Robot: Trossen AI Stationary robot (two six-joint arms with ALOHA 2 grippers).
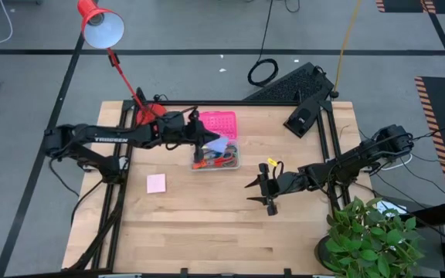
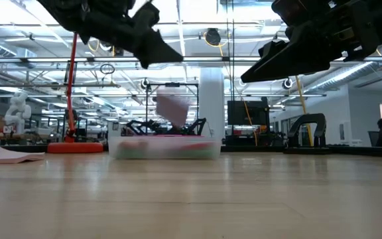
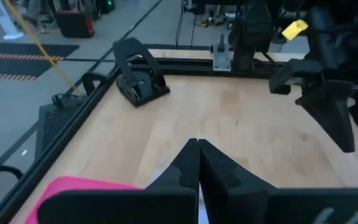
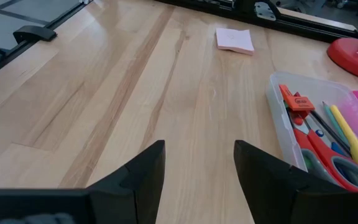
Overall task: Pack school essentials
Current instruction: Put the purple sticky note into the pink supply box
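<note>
The left end effector (image 1: 211, 140), fingers pressed together above a pale note pad (image 1: 217, 144), hangs over the clear plastic box (image 1: 215, 161); the pad is falling toward the box. The right end effector (image 1: 263, 192) waits spread above the worktop (image 1: 207, 224)

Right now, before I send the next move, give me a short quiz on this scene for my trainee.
1. True or false: the right gripper is shut on a pencil.
2. Where does the pink note pad lie? A: inside the clear box. B: on the bare table, apart from the box. C: in a gripper.
3. Which gripper is over the clear box?

Key
1. False. Its fingers are apart and empty over bare wood.
2. B.
3. The left gripper, with its fingers together.
</note>
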